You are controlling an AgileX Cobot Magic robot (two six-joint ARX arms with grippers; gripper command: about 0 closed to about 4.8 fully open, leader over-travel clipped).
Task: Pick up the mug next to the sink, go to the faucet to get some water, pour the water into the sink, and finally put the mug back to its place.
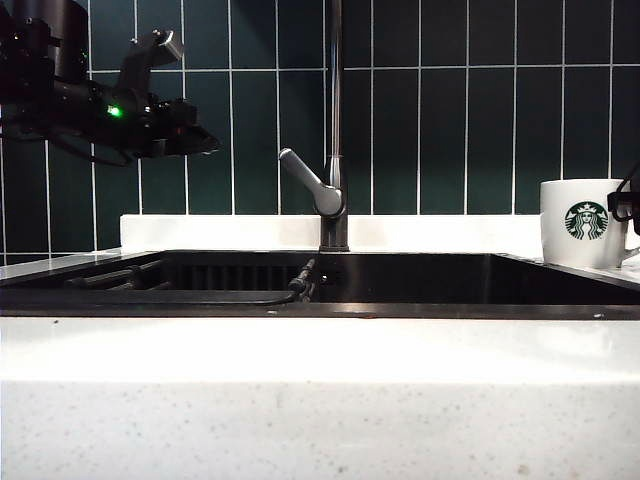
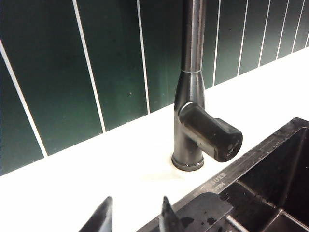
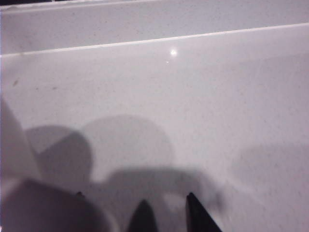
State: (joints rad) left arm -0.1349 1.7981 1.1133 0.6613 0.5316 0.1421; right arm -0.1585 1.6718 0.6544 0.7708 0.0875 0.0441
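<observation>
Left gripper hangs up high over sink's left end, jaws apart w/ nothing btwn, faucet mid-back. Mug upright on surface at far right; right gripper just beside it, wide open, empty.

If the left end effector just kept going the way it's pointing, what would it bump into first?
Probably the faucet. The left end effector, open and empty, points across the white counter at the faucet's base, where the lever sticks out. Nothing lies between, though depth is hard to judge; it might touch the counter first.
</observation>
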